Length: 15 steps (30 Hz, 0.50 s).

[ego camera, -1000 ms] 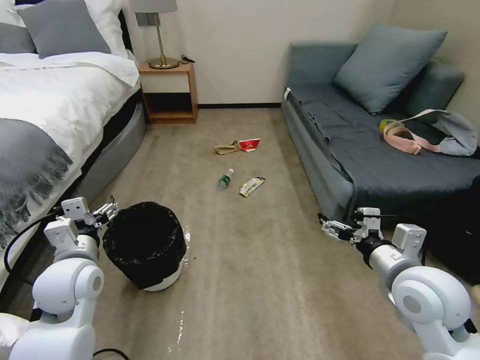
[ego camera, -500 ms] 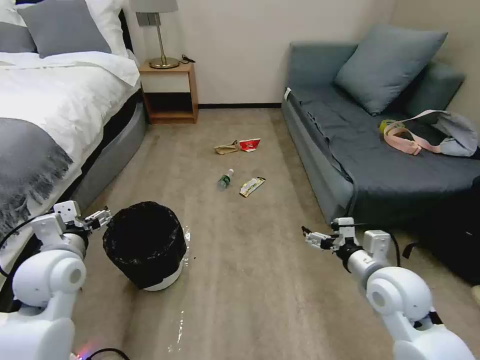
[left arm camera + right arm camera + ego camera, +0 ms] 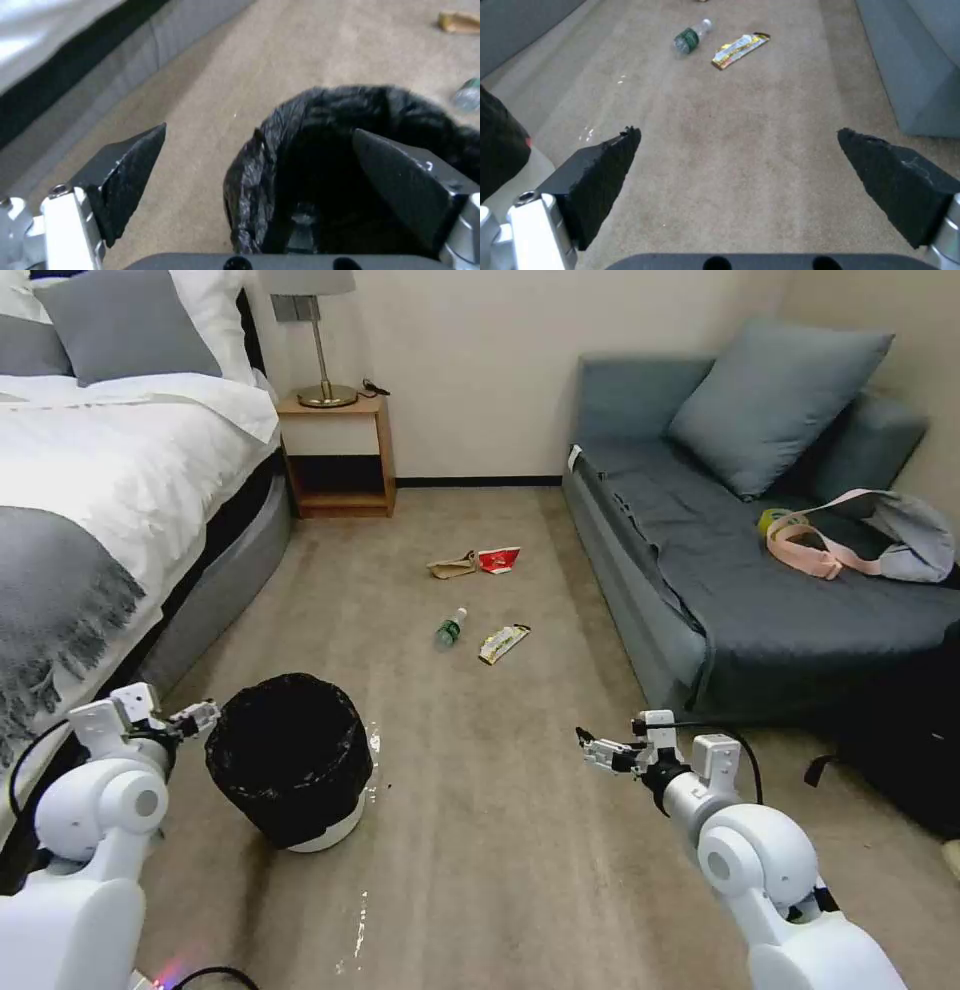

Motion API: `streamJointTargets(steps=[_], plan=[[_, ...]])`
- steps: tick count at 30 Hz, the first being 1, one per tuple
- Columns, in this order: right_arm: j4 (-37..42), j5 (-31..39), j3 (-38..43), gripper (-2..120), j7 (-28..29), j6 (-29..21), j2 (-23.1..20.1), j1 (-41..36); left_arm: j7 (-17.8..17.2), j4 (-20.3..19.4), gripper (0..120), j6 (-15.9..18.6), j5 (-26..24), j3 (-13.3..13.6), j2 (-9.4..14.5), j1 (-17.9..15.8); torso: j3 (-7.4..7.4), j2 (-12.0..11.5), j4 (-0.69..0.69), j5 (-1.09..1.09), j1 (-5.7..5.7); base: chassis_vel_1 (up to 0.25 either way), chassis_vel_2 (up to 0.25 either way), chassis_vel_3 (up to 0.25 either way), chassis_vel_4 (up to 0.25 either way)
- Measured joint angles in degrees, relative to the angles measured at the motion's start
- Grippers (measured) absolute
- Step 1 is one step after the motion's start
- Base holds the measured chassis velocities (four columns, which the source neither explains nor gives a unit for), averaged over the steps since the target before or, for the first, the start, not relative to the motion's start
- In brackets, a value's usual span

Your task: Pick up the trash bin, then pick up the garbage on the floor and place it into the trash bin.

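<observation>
1. The trash bin [image 3: 291, 760] is seen at near left on the floor: round, white, lined with a crinkly black bag spilling over its rim.
2. Four litter pieces are counted farther off, mid-floor: one bottle [image 3: 450, 628], one snack wrapper [image 3: 503, 643], one brown paper bag [image 3: 454, 565], one red carton [image 3: 498, 560].
3. The left gripper [image 3: 205, 713] is held wide open, empty, just beside the bin's left rim.
4. The right gripper [image 3: 588, 750] is held wide open, empty, above bare carpet.

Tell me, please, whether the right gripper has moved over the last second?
Yes. The right gripper has swung leftward and nearer the robot, away from the sofa front and out over open carpet.
</observation>
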Motion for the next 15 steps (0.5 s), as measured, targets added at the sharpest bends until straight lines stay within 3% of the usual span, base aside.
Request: streamJointTargets(steps=[8, 15], plan=[[-0.97, -0.75, -0.94, 100, -0.28, 0.61, -0.16, 0.23, 1.85, 8.25, 100, -0.11, 4.66, 2.25, -1.91, -2.36, 0.0, 0.0, 0.0, 0.0, 0.0, 0.0, 0.0, 0.0, 0.0], [-1.0, -1.04, -1.84, 100, -0.34, 0.92, -0.16, 0.29, 3.21, 11.84, 100, -0.15, 7.15, 3.5, -3.42, -3.37, 0.0, 0.0, 0.0, 0.0, 0.0, 0.0, 0.0, 0.0, 0.0]])
